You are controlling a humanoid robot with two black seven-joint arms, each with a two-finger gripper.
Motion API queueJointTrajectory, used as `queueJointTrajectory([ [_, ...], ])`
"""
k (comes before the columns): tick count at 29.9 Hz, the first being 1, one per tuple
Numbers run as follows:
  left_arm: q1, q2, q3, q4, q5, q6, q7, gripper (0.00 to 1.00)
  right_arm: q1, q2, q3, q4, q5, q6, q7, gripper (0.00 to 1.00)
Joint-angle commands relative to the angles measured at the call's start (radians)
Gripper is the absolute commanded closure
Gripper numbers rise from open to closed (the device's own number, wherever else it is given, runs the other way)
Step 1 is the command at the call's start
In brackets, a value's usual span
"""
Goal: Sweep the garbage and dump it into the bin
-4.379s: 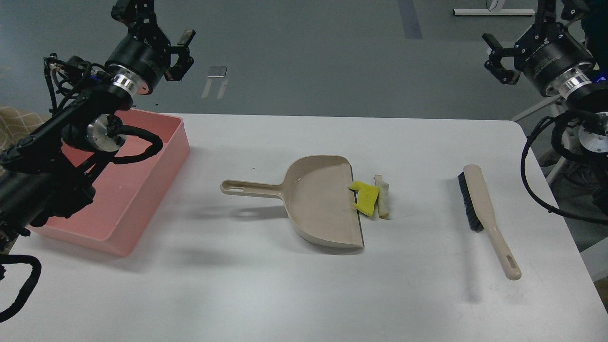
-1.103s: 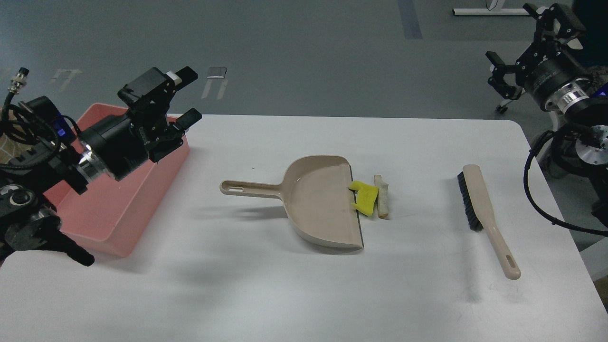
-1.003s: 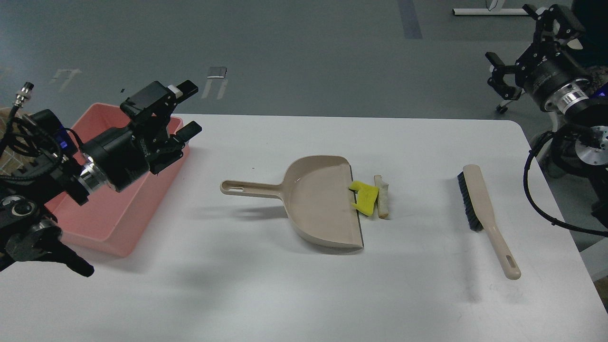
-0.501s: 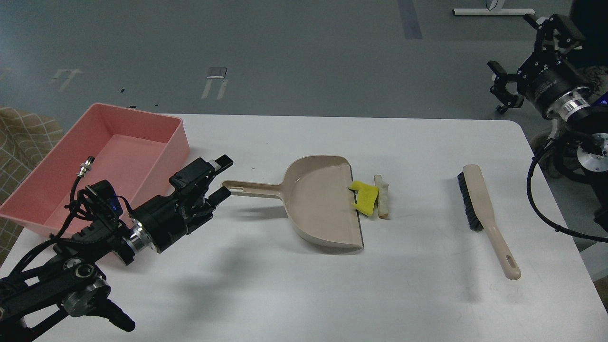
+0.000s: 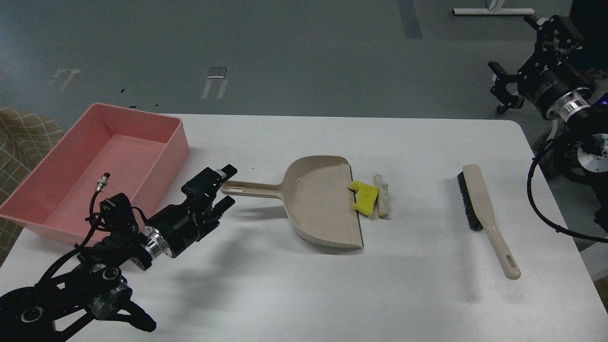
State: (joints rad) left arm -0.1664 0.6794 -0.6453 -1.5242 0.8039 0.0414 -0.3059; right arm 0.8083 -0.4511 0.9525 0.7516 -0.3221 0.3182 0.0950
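Observation:
The yellow notched scrap (image 5: 365,197) and the pale stick (image 5: 381,196) lie side by side on the white table (image 5: 304,285), at the open lip of the beige dustpan (image 5: 323,199). The yellow scrap overlaps the lip. The pink bin (image 5: 142,142) stands at the far left, empty. My left gripper (image 5: 227,186) is open, its two fingers above and near the end of the dustpan's handle (image 5: 251,189). My right gripper (image 5: 515,71) is open and empty, high beyond the table's right rear corner.
A beige hand brush (image 5: 484,213) with black bristles lies on the right part of the table, handle toward the front. The table's right edge is close to the brush. A tan checked cloth (image 5: 23,137) shows left of the bin.
My left arm has swung down from above the bin and forward to above and near the dustpan handle's end. The right gripper has sunk slightly. The dustpan, scraps and brush have not moved.

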Motion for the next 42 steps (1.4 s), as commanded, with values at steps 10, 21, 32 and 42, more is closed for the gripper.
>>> queueJointTrajectory([
  [10, -0.008, -0.104, 0.010, 0.119, 0.043, 0.000, -0.001, 0.01, -0.001, 0.000, 0.000, -0.001, 0.000, -0.001, 0.000, 0.00],
  [21, -0.032, -0.127, 0.009, 0.197, 0.043, 0.029, -0.002, 0.04, -0.001, 0.000, 0.000, -0.001, 0.000, -0.001, 0.000, 0.00],
  [32, -0.036, -0.133, 0.009, 0.210, 0.043, 0.052, -0.002, 0.15, -0.006, 0.002, 0.000, -0.001, -0.002, -0.001, 0.000, 0.00],
  [42, -0.062, -0.167, 0.009, 0.207, 0.051, 0.052, -0.004, 0.17, -0.008, 0.002, 0.000, -0.001, -0.002, -0.002, 0.000, 0.00],
])
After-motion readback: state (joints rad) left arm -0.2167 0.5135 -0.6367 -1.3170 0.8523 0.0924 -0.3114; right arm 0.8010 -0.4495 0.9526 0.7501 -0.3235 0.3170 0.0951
